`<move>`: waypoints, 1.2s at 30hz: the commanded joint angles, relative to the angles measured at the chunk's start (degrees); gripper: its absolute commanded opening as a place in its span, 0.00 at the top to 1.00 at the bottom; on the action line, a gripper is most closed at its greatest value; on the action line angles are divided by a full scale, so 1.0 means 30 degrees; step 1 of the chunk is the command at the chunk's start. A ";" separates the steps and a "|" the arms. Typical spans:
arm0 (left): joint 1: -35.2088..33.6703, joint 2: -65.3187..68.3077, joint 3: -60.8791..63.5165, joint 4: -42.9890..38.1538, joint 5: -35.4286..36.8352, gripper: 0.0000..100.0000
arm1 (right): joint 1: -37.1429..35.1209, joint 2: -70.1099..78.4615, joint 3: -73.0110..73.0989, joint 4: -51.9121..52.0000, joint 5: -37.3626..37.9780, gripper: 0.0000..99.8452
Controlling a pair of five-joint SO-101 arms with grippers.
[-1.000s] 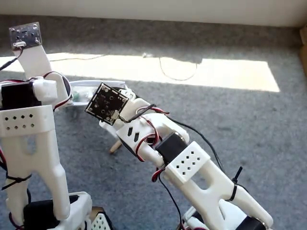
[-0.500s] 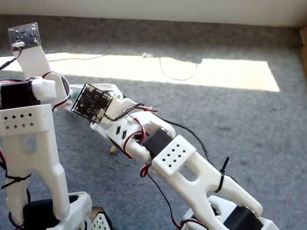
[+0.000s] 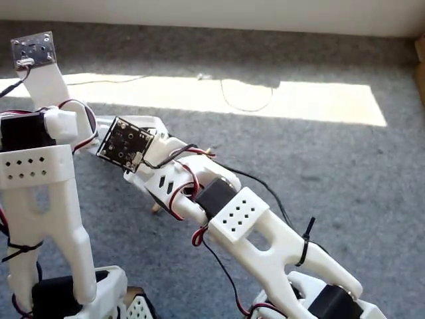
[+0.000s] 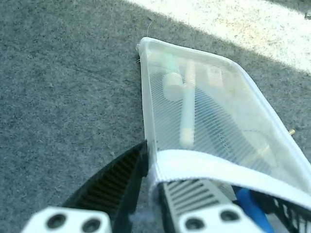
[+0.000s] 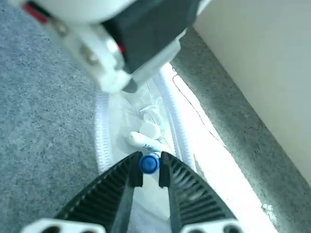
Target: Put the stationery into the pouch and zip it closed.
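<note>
**Loading step: blue pen held at the open pouch**

The 2 arms meet at the pouch (image 4: 214, 111), which is held up above the grey surface (image 3: 319, 179) at the edge of the sunlit strip, partly under the right arm's wrist.

Left gripper (image 4: 151, 170): jaws narrow, pinched on the pouch's woven rim at 1 corner of the mouth.

Right gripper (image 5: 149, 156): jaws closed on a blue pen (image 5: 149, 164), seen end-on. It is held over the open mouth, between the 2 zipper bands.

Through the mesh a white pen (image 4: 187, 109) and a few other pale items show inside the pouch; what those items are cannot be told. A tan, stick-like item (image 3: 158, 205) lies on the surface beneath the right arm and may be 1 more piece to load.

Step in hand, as judged: filling the pouch. The zipper is open and closing has not begun.

The next move calls for 3 things:
1. Carry the blue pen along its own axis into the mouth, deep enough to clear the zipper line.
2. Spread the right jaws and draw back without snagging the mesh.
3. Maintain the left pinch so that the mouth does not fall shut.

Zipping would follow once all the stationery is inside.
</note>
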 commanded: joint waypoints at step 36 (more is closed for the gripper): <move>-0.2740 -0.0366 0.0337 -0.0733 -0.0029 0.99 | 0.5495 -0.1861 -0.9245 1.0593 -0.9582 0.82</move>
